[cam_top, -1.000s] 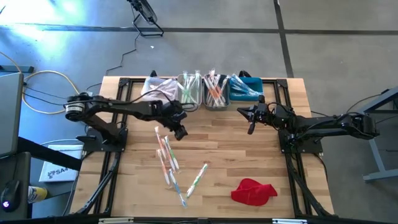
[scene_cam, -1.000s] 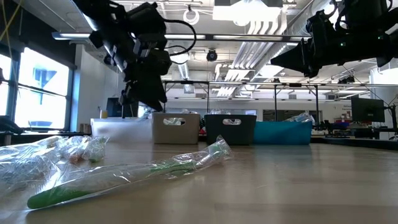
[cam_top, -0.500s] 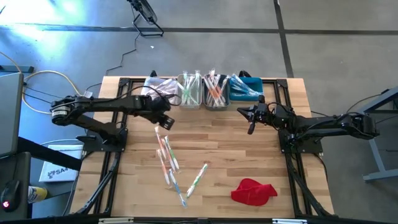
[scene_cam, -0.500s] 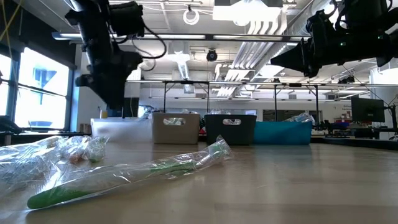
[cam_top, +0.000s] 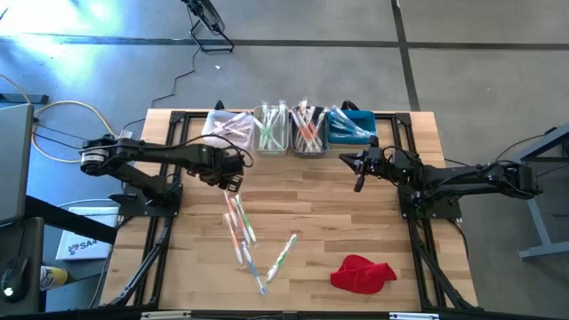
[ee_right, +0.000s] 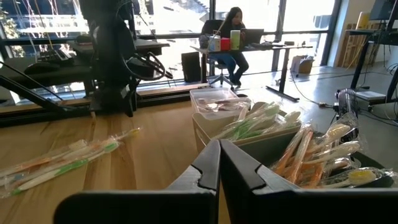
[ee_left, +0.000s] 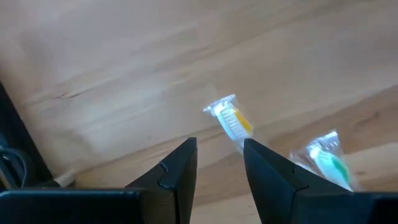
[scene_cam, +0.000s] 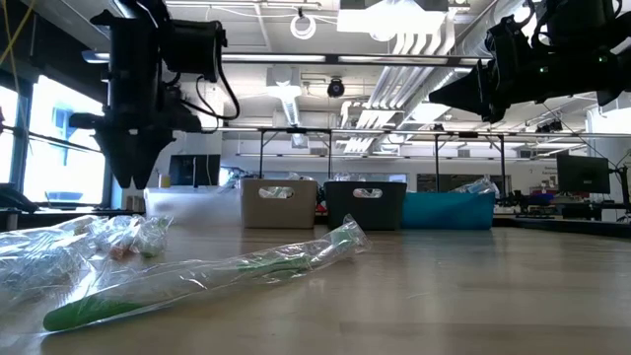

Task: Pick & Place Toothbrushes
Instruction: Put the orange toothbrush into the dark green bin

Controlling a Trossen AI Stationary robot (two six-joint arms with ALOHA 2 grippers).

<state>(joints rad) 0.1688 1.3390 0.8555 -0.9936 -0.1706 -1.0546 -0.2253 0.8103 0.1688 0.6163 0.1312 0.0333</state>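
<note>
An open-plan lab or office: exposed ceiling ducts (scene_cam: 394,49), big windows (ee_right: 261,18), desks (ee_right: 249,53), a seated person (ee_right: 235,37) beyond the bench (cam_top: 329,213).

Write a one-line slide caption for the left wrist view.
Left gripper, fingers open, hovers above the wooden table, lined up over a wrapped orange toothbrush.

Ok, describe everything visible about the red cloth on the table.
The red cloth is a crumpled, soft-looking fabric bunched into a lumpy heap with folds and an irregular outline. It lies on the bare wooden table in the near right part, as the high view shows it, apart from the loose toothbrushes and the row of bins. Nothing touches it except the tabletop; neither arm is near it.
</note>
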